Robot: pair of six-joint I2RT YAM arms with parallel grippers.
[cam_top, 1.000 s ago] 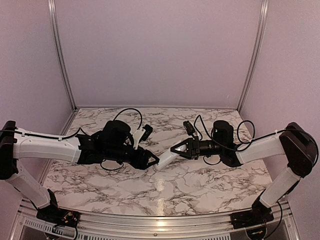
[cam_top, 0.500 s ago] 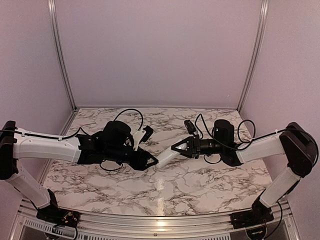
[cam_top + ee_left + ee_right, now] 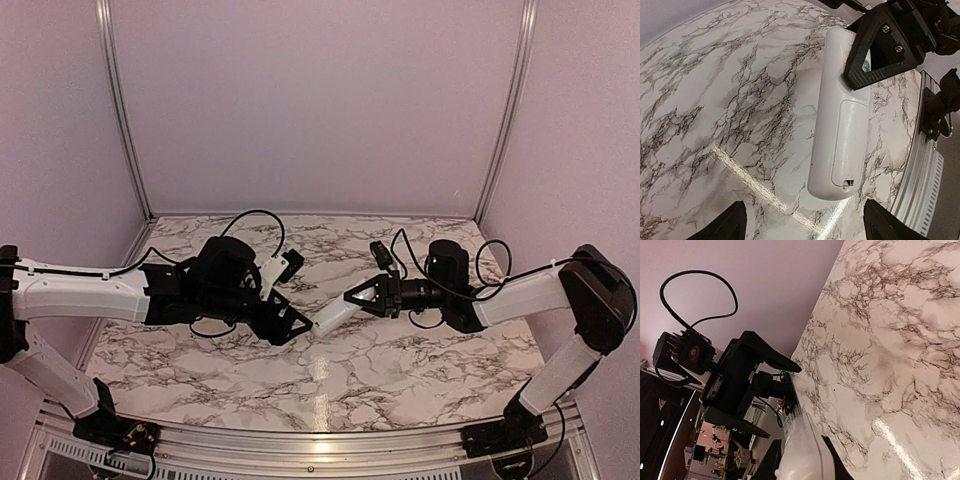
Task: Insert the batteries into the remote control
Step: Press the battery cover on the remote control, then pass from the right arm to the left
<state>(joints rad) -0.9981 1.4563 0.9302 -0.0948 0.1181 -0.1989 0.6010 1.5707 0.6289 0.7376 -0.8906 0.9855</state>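
White marble-patterned desk with grey veins, pale lilac walls behind and at both sides, aluminium corner posts, metal rail along the desk's near edge

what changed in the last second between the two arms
The left gripper opened wide and drew back leftward, off the free end of the remote control. The right gripper stayed shut on the remote's other end, holding it roughly where it was.
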